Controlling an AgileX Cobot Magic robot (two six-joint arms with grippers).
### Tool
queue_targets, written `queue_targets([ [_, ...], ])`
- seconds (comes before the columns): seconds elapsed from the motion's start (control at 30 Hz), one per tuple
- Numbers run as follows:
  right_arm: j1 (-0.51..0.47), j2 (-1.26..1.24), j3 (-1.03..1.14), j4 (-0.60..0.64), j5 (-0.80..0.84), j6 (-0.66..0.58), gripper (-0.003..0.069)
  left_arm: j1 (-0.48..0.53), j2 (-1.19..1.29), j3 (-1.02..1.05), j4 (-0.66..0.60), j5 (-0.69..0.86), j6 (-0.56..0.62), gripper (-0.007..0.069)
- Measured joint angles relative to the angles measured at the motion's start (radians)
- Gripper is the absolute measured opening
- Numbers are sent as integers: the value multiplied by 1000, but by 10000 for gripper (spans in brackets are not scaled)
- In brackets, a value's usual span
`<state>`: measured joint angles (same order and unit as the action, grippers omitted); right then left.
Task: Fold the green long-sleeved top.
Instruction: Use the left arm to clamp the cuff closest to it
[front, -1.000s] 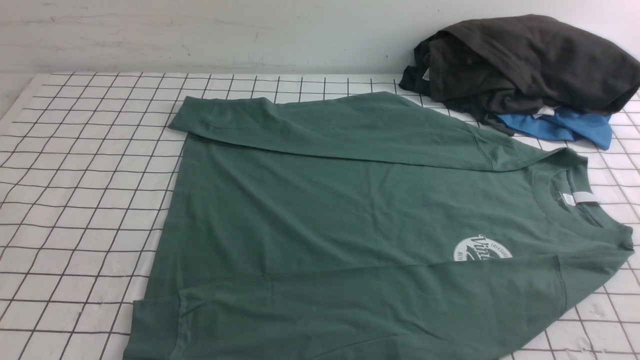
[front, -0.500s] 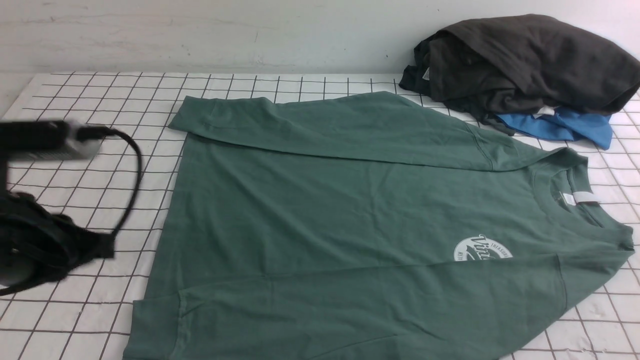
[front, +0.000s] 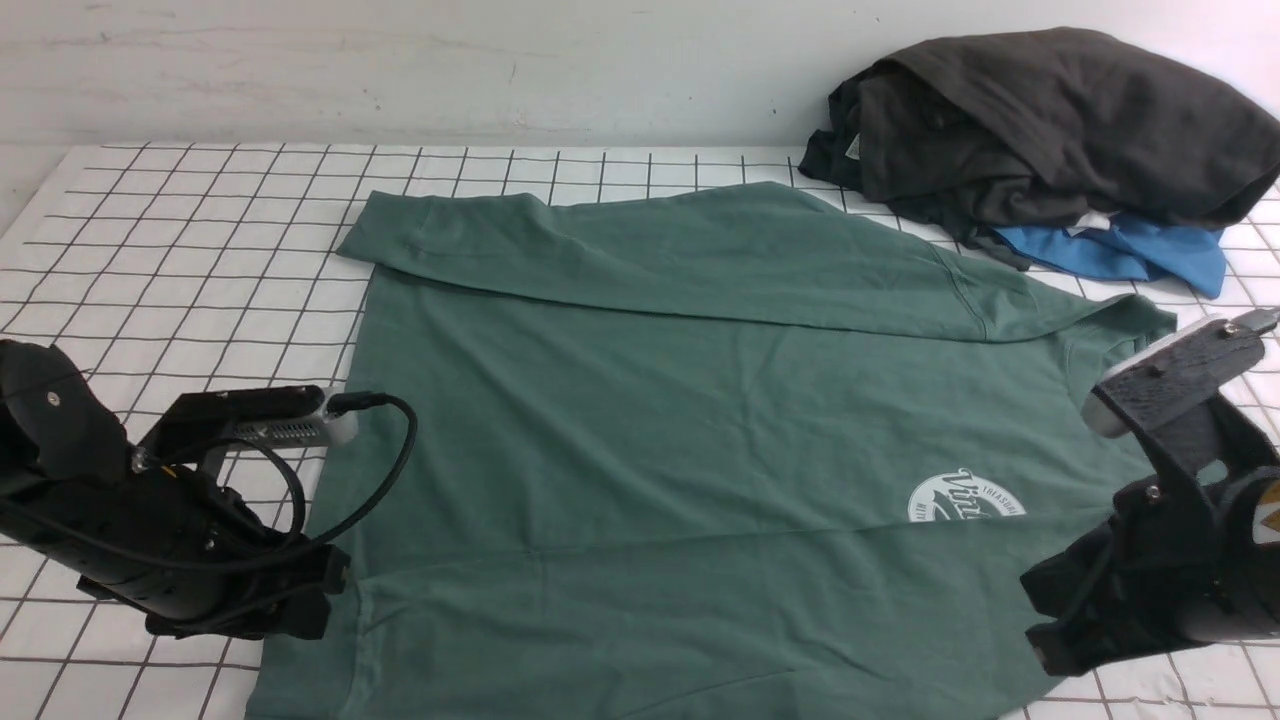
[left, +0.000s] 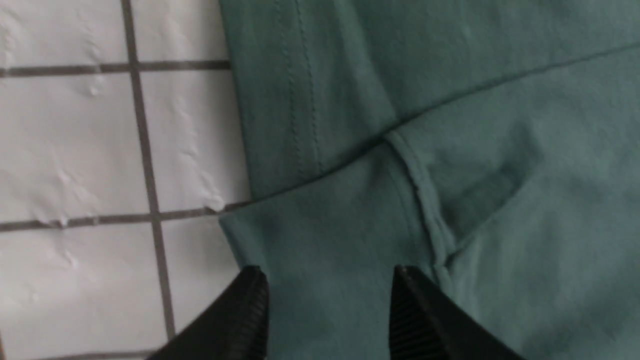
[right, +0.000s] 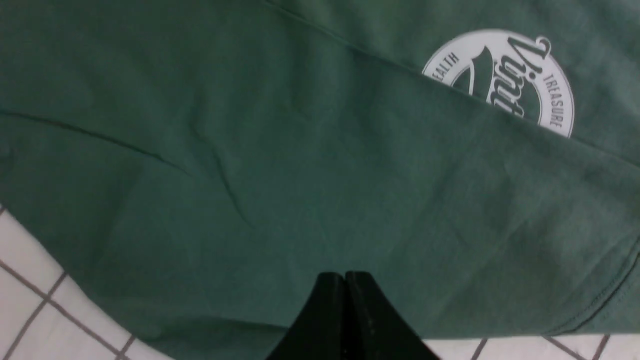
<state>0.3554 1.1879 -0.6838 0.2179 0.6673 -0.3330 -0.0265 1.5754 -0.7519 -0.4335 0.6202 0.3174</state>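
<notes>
The green long-sleeved top (front: 700, 420) lies flat on the gridded table, neck to the right, both sleeves folded across the body. A white round logo (front: 965, 497) shows near the chest. My left gripper (front: 300, 600) hovers at the near-left corner; in the left wrist view it (left: 327, 277) is open, jaws apart over the sleeve cuff (left: 310, 235), holding nothing. My right gripper (front: 1050, 625) hovers at the near-right, by the shoulder; in the right wrist view it (right: 345, 277) is shut and empty above the near sleeve (right: 300, 165), just inside the fabric edge.
A pile of dark clothes (front: 1050, 130) with a blue garment (front: 1130, 255) under it sits at the back right, close to the top's far shoulder. The white gridded table cover (front: 180, 250) is bare on the left. A wall stands behind.
Both arms have come into view. The left arm moved in from the left and down to the near-left cuff. The right arm entered at the near right. The top has not moved.
</notes>
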Motion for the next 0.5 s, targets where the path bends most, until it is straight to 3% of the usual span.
queue_targets([
  [0.1, 0, 0, 0, 2, -19, 0, -10, -17, 25, -3, 41, -42, -6, 280],
  [0.17, 0, 0, 0, 9, -21, 0, -10, -45, 45, -3, 89, -77, -14, 184],
  [0.2, 0, 0, 0, 9, -21, 0, -10, -48, 46, -3, 89, -79, -14, 175],
  [0.27, 0, 0, 0, 11, -21, -2, -10, -82, 54, -4, 139, -104, -21, 60],
  [0.37, 0, 0, 0, 12, -22, -2, -10, -109, 55, -5, 167, -110, -21, 9],
  [0.5, 0, 0, 0, 13, -22, -2, -10, -131, 37, -25, 183, -78, -37, -4],
])
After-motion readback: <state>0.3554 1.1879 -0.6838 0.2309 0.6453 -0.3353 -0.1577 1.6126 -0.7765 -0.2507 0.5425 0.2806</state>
